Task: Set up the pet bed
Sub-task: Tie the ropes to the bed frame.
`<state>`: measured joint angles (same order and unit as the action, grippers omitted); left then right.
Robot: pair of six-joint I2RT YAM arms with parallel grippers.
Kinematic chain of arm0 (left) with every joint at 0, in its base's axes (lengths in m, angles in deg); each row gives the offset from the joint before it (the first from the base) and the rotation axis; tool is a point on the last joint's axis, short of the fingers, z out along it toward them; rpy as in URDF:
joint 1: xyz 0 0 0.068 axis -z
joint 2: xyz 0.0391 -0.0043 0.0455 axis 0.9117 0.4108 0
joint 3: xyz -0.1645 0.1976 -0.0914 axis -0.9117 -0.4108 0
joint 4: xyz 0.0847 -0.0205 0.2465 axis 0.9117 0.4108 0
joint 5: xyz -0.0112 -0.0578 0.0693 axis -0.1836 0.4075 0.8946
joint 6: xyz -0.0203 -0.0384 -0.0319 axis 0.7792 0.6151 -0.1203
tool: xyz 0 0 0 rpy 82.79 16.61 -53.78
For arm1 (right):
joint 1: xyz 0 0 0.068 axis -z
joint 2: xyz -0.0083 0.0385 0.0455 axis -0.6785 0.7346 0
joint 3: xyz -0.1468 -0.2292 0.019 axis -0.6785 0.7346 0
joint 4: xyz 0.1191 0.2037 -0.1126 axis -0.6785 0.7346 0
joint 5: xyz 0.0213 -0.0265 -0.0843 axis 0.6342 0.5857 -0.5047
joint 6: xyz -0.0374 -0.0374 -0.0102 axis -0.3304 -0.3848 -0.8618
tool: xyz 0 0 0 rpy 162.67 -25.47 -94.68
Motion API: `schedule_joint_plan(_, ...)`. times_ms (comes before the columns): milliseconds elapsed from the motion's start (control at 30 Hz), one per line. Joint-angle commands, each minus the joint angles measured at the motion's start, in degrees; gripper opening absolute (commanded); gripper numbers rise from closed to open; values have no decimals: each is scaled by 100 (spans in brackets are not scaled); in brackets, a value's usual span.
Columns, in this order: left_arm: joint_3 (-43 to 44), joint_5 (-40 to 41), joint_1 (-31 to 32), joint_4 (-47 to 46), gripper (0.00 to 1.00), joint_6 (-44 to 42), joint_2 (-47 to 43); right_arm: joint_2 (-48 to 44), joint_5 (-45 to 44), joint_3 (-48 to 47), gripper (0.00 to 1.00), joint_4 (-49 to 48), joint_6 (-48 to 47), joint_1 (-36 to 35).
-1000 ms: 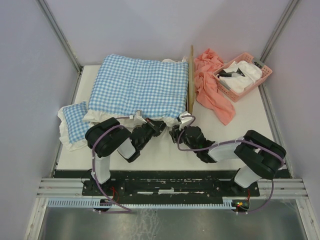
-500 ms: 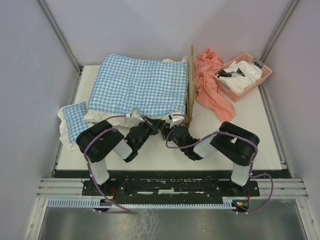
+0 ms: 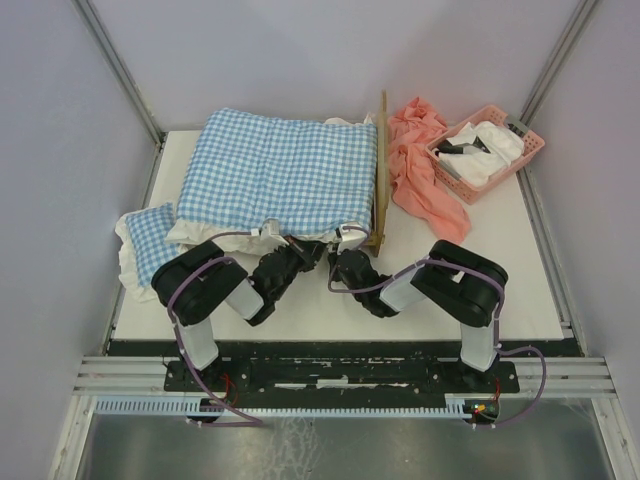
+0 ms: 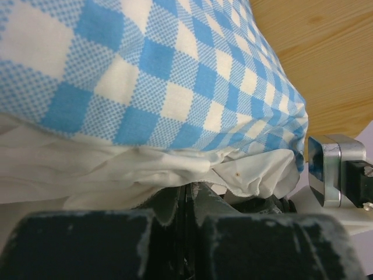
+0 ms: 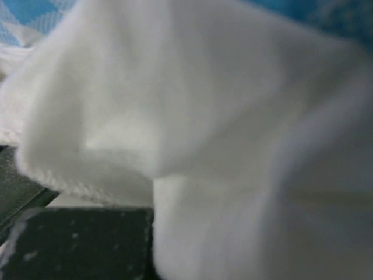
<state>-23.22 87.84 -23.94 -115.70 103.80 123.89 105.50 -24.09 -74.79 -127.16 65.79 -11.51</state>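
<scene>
The pet bed shows only as a light-wood headboard edge (image 3: 381, 170), also in the left wrist view (image 4: 317, 64). The rest lies under the big blue-and-white checked cushion (image 3: 280, 170) (image 4: 145, 70). My left gripper (image 3: 308, 254) (image 4: 187, 195) is at the cushion's near edge, jaws pressed together with their tips under the white frill (image 4: 175, 169). My right gripper (image 3: 343, 262) sits just right of it, near the headboard's front end. In the right wrist view blurred white frill (image 5: 204, 116) fills the picture; one dark finger (image 5: 76, 245) shows and the other is hidden.
A small checked pillow (image 3: 145, 245) lies at the table's left edge. A salmon cloth (image 3: 425, 185) lies right of the headboard. A pink basket (image 3: 487, 150) with white and dark items stands at the back right. Bare white tabletop (image 3: 500, 250) lies in front of it.
My right gripper has moved left and slightly nearer, from the headboard's front end to the cushion's front frill. The left gripper shifted only slightly. The cushion has stayed put.
</scene>
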Motion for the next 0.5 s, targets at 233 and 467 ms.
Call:
schedule_joint_plan(233,-191,127,-93,-541,3,-255,-67,-236,-510,539,2,-87,-256,147)
schedule_joint_plan(467,-446,795,-93,164,3,-745,-911,-546,-360,666,2,-211,-726,216)
